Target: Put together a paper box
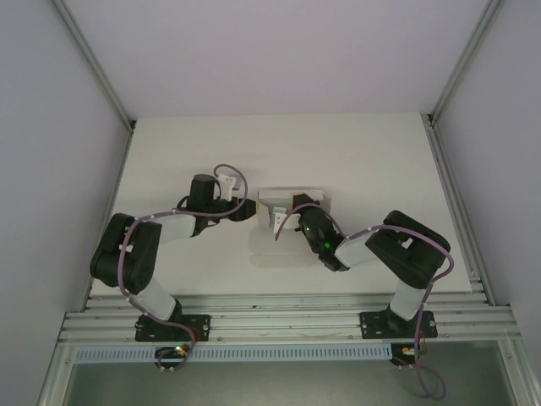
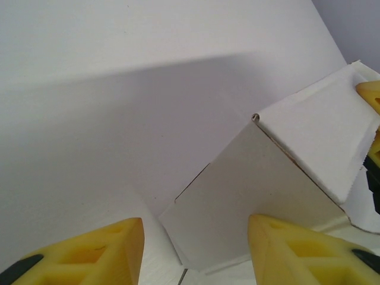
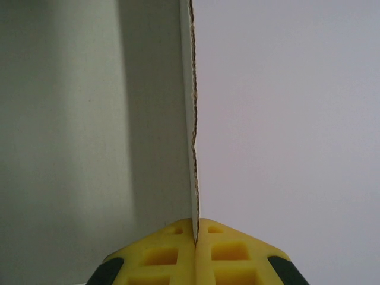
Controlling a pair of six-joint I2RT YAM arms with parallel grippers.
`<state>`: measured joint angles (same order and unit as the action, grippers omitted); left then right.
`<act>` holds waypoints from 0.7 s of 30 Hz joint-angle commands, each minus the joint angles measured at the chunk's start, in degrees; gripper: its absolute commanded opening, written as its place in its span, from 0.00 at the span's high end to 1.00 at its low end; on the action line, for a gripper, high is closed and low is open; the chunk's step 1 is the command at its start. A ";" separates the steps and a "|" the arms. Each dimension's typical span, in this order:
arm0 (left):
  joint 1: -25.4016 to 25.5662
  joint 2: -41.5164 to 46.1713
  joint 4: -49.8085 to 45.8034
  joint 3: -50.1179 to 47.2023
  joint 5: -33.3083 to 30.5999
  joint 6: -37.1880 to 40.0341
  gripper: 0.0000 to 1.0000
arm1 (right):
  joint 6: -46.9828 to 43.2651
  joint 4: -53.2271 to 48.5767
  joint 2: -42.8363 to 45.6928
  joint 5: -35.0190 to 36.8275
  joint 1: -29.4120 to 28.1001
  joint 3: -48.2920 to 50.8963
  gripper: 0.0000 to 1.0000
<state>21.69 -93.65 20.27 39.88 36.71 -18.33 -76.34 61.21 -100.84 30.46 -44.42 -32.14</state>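
You're looking at white matte surface (image 1: pixel 355 152). Grey aluminium rails (image 1: pixel 279 315) run along its near edge, slotted pale strip (image 1: pixel 279 352) just outside them. Metal frame bar (image 1: pixel 119 173) follows left edge, second frame bar (image 1: pixel 456 203) follows right edge. Plain pale walls (image 1: pixel 279 51) close in left, far, right sides.

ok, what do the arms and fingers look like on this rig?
The left arm and right arm match: black joint housings, white links, a loose mauve cable along each. Green lights on the right wrist. Fingers are yellow wedges with recessed pockets and black insets.
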 commanded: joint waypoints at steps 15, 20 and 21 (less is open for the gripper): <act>1.86 5.11 7.42 -8.26 -2.53 5.20 0.51 | -1.08 1.22 1.81 3.08 -2.42 2.52 1.00; 1.87 3.15 9.57 -7.01 -0.54 5.48 0.51 | -2.54 2.99 -0.22 4.37 -3.25 2.68 1.00; 1.89 2.83 10.13 -7.25 -0.10 5.64 0.51 | -2.80 3.79 -0.61 4.59 -3.37 2.83 1.00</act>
<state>23.29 -90.04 26.70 31.79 34.70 -14.48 -77.73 61.89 -99.74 33.89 -46.72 -30.20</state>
